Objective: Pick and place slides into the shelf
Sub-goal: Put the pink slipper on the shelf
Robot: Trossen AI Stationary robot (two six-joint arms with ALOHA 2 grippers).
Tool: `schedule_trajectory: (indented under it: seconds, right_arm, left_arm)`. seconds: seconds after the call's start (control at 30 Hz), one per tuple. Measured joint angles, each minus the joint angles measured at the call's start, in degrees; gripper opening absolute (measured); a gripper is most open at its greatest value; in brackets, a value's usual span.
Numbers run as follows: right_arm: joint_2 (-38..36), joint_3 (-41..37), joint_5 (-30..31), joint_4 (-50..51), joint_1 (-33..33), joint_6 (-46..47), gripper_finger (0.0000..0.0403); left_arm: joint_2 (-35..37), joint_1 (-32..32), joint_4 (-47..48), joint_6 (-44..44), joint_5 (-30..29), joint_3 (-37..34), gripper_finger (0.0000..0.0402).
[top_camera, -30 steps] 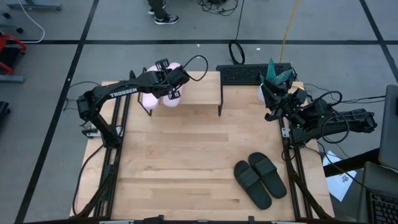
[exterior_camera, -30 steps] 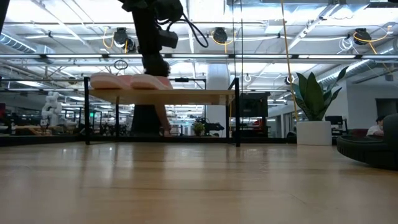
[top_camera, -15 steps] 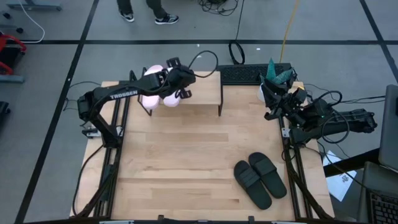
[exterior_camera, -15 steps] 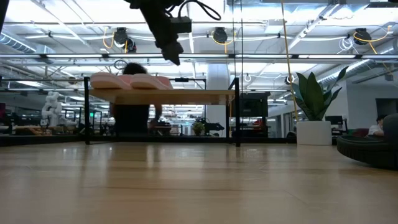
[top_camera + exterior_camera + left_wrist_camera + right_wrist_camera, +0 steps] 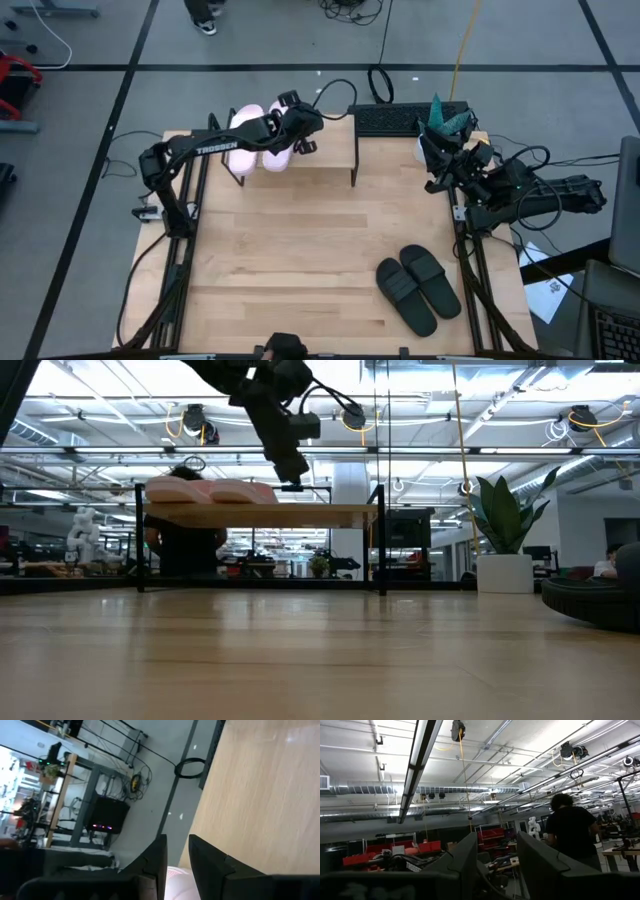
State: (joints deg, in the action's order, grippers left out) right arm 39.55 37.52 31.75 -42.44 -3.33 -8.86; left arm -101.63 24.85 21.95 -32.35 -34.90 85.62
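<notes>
Hovering above the shelf point(image 5: 320, 150), just beside the pink slides point(image 5: 262, 140) that lie side by side at its left end, the left gripper point(image 5: 303, 138) holds nothing, its fingers point(image 5: 157, 862) parted by a narrow gap. The black slides point(image 5: 418, 288) lie together on the desk point(image 5: 290, 250), well apart from the shelf, toward the right front. The right gripper point(image 5: 495, 865) rests parked at the desk's right edge, fingers spread and empty, aimed up at the ceiling.

The main risk, as I judge it, is the left gripper or its trailing cable brushing the pink pair on the way off, nudging one over the shelf's back edge. Another is reach: the black pair sits nearer the right arm, and a grasp on only one strap could let a slide swing or drop.

Light wood planks make up the desk; the shelf stands on thin black legs. Beyond it lies an open lab with ceiling lights, a potted plant point(image 5: 505, 520), a keyboard point(image 5: 395, 118), and a person point(image 5: 185, 530) behind the shelf.
</notes>
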Motion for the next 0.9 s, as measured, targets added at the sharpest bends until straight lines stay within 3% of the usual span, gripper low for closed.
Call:
schedule_trajectory:
  seconds: [0.27, 0.53, 0.9]
  right_arm:
    - [0.0, 0.0, 1.5, 0.4, 0.0, -0.7, 0.0130]
    - [0.0, 0.0, 1.5, 0.4, 0.0, -0.8, 0.0130]
    - [0.0, 0.0, 1.5, 0.4, 0.0, -0.8, 0.0130]
  left_arm:
    - [-0.4, 2.5, -1.4, 1.4, 3.1, 0.0, 0.0086]
    - [-0.4, 4.0, 3.7, 2.9, 3.4, 0.0, 0.0086]
    - [-0.4, 4.0, 8.1, 4.4, -0.2, 0.0, 0.0086]
